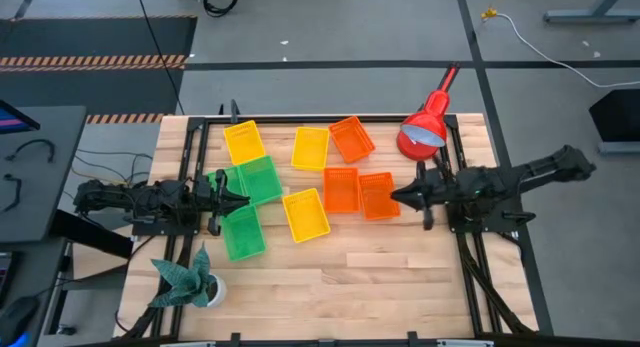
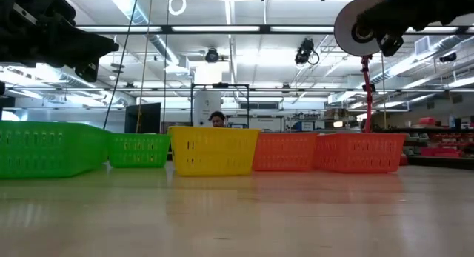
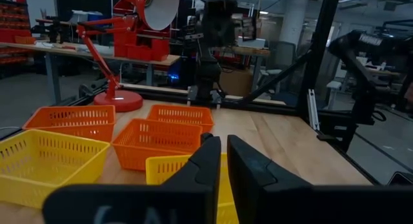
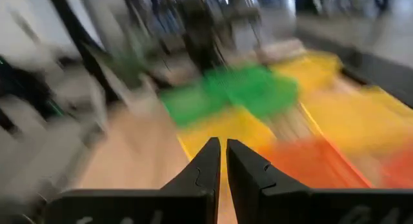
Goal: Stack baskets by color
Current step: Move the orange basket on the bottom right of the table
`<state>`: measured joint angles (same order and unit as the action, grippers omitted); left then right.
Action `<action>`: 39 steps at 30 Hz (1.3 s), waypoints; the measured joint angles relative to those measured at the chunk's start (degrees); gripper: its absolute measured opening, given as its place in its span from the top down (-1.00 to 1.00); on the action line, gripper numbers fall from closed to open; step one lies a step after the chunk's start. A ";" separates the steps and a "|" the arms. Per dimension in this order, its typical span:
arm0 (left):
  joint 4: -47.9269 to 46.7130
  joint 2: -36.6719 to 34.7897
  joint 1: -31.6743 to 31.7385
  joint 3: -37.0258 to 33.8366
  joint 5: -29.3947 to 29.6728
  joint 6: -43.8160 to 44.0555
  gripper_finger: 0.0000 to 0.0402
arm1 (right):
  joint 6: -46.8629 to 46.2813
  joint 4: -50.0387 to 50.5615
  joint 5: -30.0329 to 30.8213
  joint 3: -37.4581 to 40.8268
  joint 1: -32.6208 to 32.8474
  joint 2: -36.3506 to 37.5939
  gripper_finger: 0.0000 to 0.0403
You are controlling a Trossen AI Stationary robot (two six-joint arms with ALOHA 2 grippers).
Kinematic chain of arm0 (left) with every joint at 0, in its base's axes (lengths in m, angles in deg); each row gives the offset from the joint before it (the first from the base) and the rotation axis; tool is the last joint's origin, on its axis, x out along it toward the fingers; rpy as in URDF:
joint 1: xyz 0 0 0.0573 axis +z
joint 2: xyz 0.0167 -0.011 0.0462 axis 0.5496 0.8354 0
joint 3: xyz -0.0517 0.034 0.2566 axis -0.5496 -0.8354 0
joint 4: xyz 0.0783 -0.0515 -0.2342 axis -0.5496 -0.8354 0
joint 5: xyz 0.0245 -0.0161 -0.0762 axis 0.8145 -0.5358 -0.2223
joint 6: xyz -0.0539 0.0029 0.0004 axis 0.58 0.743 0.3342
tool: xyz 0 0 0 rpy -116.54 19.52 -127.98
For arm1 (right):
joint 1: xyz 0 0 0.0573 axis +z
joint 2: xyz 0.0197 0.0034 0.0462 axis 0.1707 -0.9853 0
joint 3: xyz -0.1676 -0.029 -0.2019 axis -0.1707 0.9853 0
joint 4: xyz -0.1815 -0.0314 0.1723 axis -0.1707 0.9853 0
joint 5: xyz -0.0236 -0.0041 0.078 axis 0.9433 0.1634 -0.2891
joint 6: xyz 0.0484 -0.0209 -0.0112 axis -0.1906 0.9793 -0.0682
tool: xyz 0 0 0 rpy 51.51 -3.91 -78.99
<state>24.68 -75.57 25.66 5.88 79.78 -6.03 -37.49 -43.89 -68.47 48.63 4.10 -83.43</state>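
Baskets lie spread unstacked across the table.
Left gripper and right gripper hover at opposite sides, jaws nearly closed, holding nothing.

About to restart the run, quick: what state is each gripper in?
Left gripper: shut, holding nothing, above the green baskets.
Right gripper: shut, holding nothing, beside the orange baskets.
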 joint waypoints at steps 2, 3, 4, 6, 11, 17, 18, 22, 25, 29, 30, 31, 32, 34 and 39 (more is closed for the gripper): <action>-0.01 0.00 0.00 0.01 0.00 0.01 0.81 | -0.84 7.60 2.28 -4.77 0.53 -4.99 0.81; 0.00 -0.01 0.00 -0.01 0.00 0.00 0.81 | -1.34 10.99 2.44 -6.89 0.64 -7.24 0.79; -0.01 0.00 0.00 0.01 0.00 -0.01 0.81 | -1.84 14.06 2.46 -9.16 0.64 -9.47 0.78; 0.02 0.00 0.00 -0.01 0.00 -0.01 0.81 | -3.13 19.74 2.36 -13.23 0.64 -13.51 0.72; 0.00 0.00 0.00 0.01 -0.01 0.02 0.82 | -4.13 33.76 0.39 -21.31 0.48 -22.56 0.50; 0.02 0.00 -0.02 0.01 0.00 0.00 0.85 | -1.79 39.27 -4.52 -23.87 0.46 -33.16 0.24; 0.02 0.00 0.00 0.00 0.00 0.01 0.85 | -0.97 38.95 -5.15 -23.95 0.46 -34.94 0.22; 0.02 0.00 0.00 0.01 -0.02 0.01 0.83 | 2.18 39.03 -5.22 -23.95 -0.25 -41.08 0.15; 0.00 0.00 -0.02 0.01 0.00 -0.01 0.82 | 4.72 38.92 -5.50 -23.95 -1.31 -45.06 0.15; 0.02 0.00 -0.01 0.01 0.00 0.00 0.81 | 8.32 38.10 -6.57 -23.95 -2.87 -49.46 0.18; 0.02 0.00 0.00 0.01 0.00 0.00 0.81 | 9.05 37.56 -6.88 -23.95 -3.28 -50.35 0.19; 0.01 0.00 0.00 0.01 0.00 0.01 0.82 | 9.59 36.87 -7.06 -23.95 -3.65 -51.16 0.20; 0.02 0.00 0.00 0.00 0.00 -0.01 0.83 | 9.99 36.20 -7.05 -23.95 -3.99 -51.82 0.22; 0.01 0.00 -0.01 0.00 0.00 -0.01 0.84 | 10.63 35.23 -7.09 -23.95 -4.61 -52.93 0.27; 0.02 0.00 0.00 0.00 0.00 0.00 0.85 | 11.93 31.61 -10.11 -23.98 -5.61 -55.43 0.61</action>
<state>24.69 -75.57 25.66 5.88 79.78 -6.03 -25.57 -12.28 -78.58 24.66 -1.51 -138.86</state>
